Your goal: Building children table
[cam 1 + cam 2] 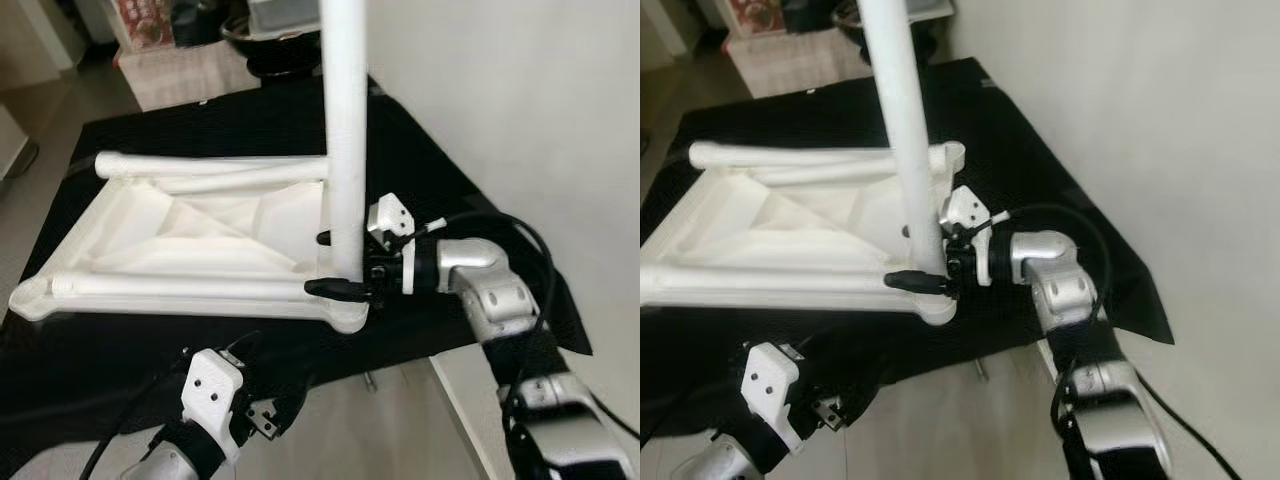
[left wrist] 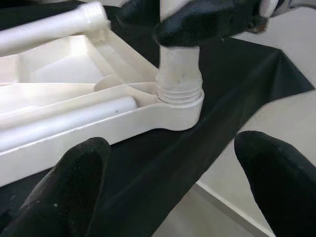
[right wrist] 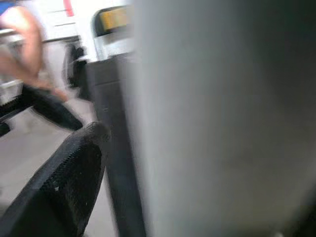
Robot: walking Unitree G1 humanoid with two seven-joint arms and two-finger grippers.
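Observation:
A white plastic children's tabletop [image 1: 200, 235] lies upside down on a black cloth. One white leg [image 1: 343, 130] stands upright in its near right corner socket [image 2: 178, 101], its thread partly showing. My right gripper [image 1: 335, 265] is shut on that leg just above the socket. Three more white legs [image 1: 215, 165] lie across the tabletop's underside. My left gripper [image 2: 168, 182] hovers open over the cloth's near edge, a short way from the socket, with nothing between its fingers [image 2: 64, 192].
The black cloth [image 1: 420, 170] covers a low surface, its edge hanging on the right beside a white wall [image 1: 540, 100]. Pale floor lies in front. A light wood-grain box and dark pots [image 1: 270, 40] sit at the back. A blurred person [image 3: 24, 39] is in the right wrist view.

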